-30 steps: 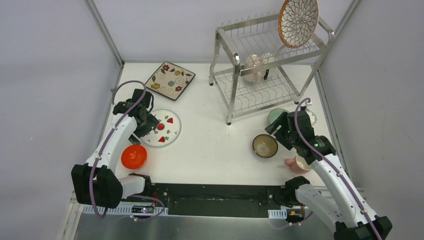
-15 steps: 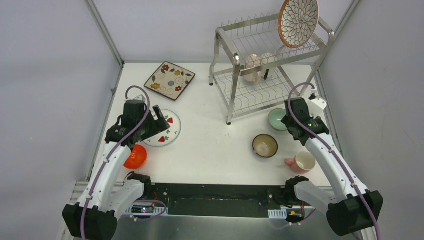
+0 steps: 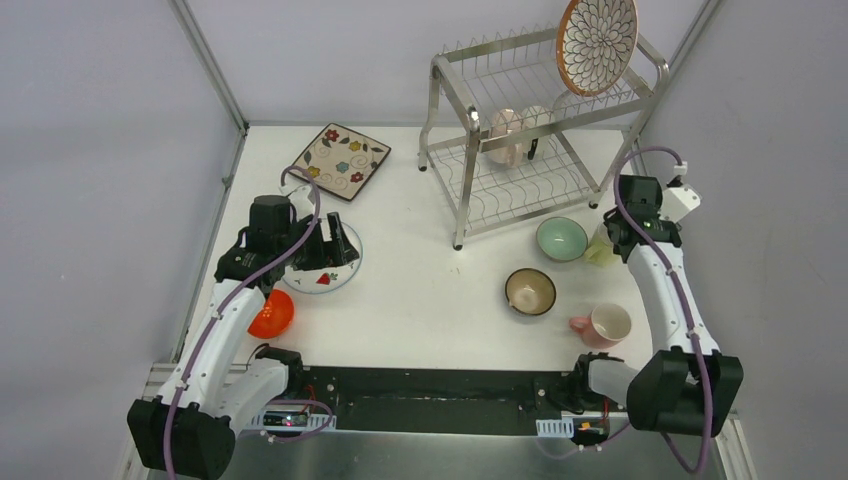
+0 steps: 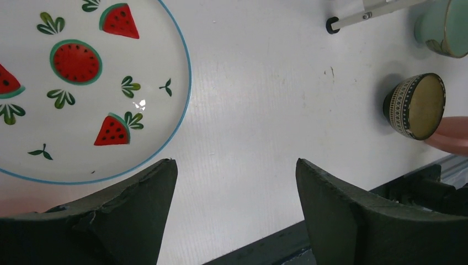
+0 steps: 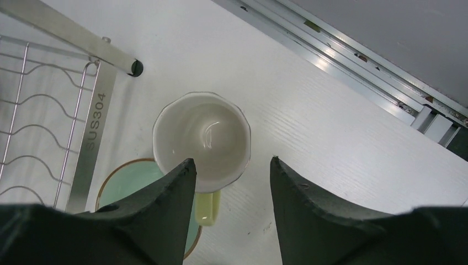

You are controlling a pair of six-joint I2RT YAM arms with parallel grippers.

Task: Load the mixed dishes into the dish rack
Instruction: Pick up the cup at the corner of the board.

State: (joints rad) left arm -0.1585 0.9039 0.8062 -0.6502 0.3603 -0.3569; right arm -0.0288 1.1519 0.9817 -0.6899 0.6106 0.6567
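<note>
The dish rack (image 3: pixel 515 190) stands at the back right, with the round petal-pattern plate (image 3: pixel 597 42) upright on its top tier and two cups (image 3: pixel 510 135) on the lower tier. My left gripper (image 3: pixel 335 242) is open and empty over the right edge of the white watermelon plate (image 3: pixel 330 280) (image 4: pixel 83 83), its tips (image 4: pixel 236 163) above bare table. My right gripper (image 5: pixel 232 161) is open and empty just above the pale cup (image 5: pixel 201 138) (image 3: pixel 601 250), by the mint bowl (image 3: pixel 560 238) (image 5: pixel 127 176).
The square floral plate (image 3: pixel 340 160) lies at the back left. The orange bowl (image 3: pixel 270 315) sits under my left arm. The brown bowl (image 3: pixel 530 291) and pink cup (image 3: pixel 605 325) are near the front right. The rack's foot (image 5: pixel 134 67) is close to the pale cup.
My right arm swung from beside the brown bowl back and right to above the pale cup. My left gripper moved right across the watermelon plate to its right edge.
</note>
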